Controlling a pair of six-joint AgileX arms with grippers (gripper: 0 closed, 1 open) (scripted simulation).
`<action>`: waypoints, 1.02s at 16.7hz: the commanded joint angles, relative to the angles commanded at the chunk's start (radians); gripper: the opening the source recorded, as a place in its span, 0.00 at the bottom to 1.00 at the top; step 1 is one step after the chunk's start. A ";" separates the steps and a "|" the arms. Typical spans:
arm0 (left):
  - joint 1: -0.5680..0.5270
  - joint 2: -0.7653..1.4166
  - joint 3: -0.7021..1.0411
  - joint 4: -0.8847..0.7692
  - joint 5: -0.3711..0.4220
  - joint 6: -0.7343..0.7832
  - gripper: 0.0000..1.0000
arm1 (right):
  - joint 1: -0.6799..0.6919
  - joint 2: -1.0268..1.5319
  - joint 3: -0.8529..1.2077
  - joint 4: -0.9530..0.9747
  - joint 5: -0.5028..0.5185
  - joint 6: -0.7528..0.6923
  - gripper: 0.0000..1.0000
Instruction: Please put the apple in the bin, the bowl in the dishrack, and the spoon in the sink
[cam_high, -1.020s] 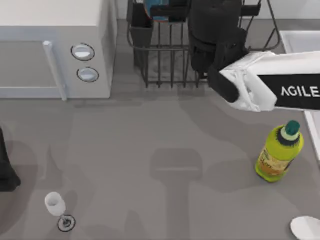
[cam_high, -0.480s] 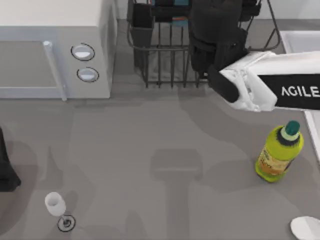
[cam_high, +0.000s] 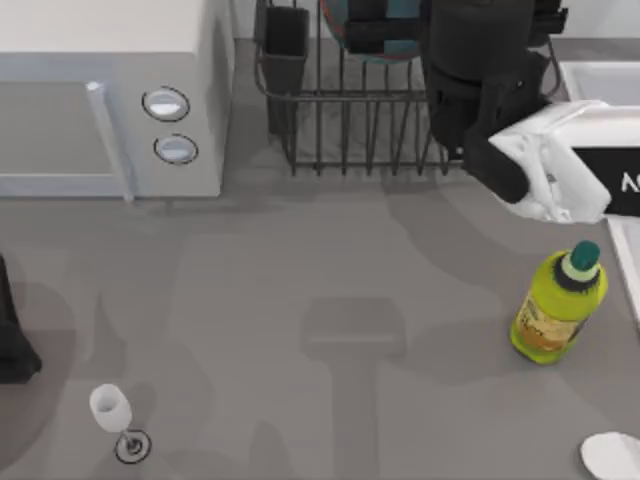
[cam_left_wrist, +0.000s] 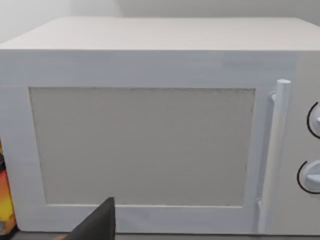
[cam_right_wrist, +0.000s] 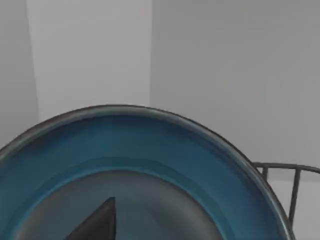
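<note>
The teal-blue bowl with its reddish-brown rim hangs over the back of the black wire dishrack; in the top view the bowl peeks out beside my right arm. My right gripper is open at the bowl, and one dark fingertip lies against the inside. The white spoon lies at the table's front right corner. The pale sink sits at the right edge. My left arm is parked at the left edge, facing the microwave. The apple and the bin are out of view.
A white microwave with two knobs fills the back left. A green bottle stands at the right, between the sink and the spoon. A small white wine glass stands front left. The rack's dark utensil cup is at its left corner.
My right arm has moved to the right over the dishrack, carrying the bowl with it. The left arm, bottle, spoon and glass have not moved.
</note>
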 joint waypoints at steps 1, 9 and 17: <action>0.000 0.000 0.000 0.000 0.000 0.000 1.00 | -0.026 -0.053 -0.050 -0.033 -0.021 -0.002 1.00; 0.000 0.000 0.000 0.000 0.000 0.000 1.00 | -0.313 -0.785 -0.594 -0.359 -0.254 -0.026 1.00; 0.000 0.000 0.000 0.000 0.000 0.000 1.00 | -0.525 -1.610 -1.070 -0.573 -0.500 -0.030 1.00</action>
